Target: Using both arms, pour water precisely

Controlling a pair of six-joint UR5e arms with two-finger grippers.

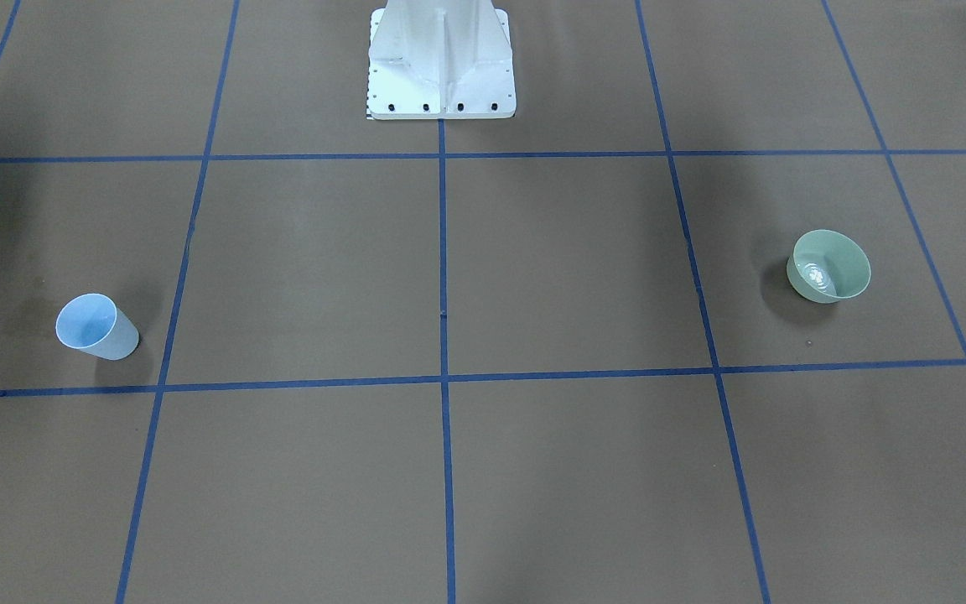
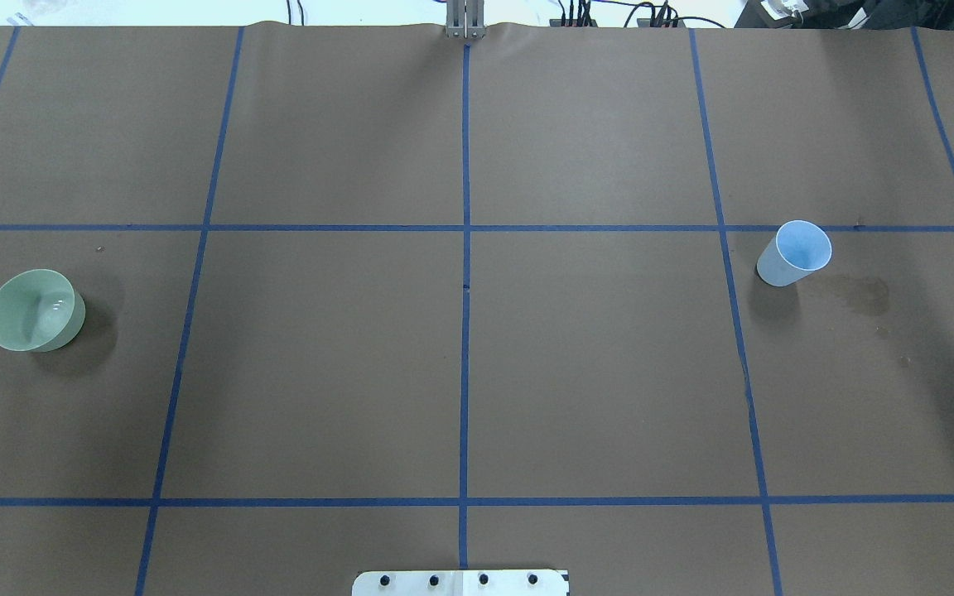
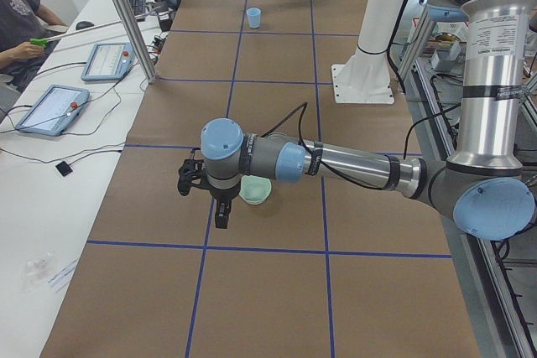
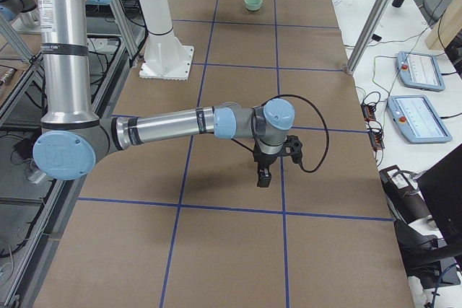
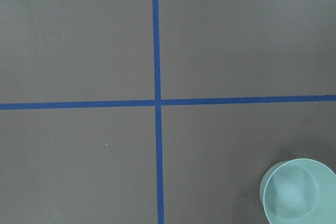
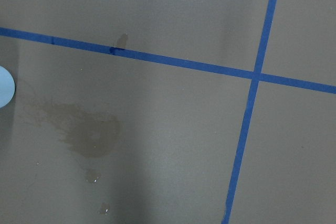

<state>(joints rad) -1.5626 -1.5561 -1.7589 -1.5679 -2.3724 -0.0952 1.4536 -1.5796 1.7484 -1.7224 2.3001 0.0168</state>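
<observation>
A pale green bowl (image 1: 828,267) stands on the brown paper at the robot's left (image 2: 34,310); white glints of water (image 1: 817,273) show inside it. A light-blue cup (image 1: 96,327) stands upright at the robot's right (image 2: 793,253). Both arms show only in the side views. The left gripper (image 3: 221,217) hangs pointing down high above the table, off to the side of the bowl (image 3: 255,190). The right gripper (image 4: 263,177) hangs pointing down over the paper. Both are open. The left wrist view shows the bowl (image 5: 299,192) at its lower right; the right wrist view shows the cup's edge (image 6: 4,86).
A dark wet stain (image 2: 858,294) with a few droplets lies on the paper next to the cup, also in the right wrist view (image 6: 84,132). The white pedestal (image 1: 441,63) stands at the robot's base. Blue tape lines grid the table. An operator (image 3: 21,31) and tablets sit beside it.
</observation>
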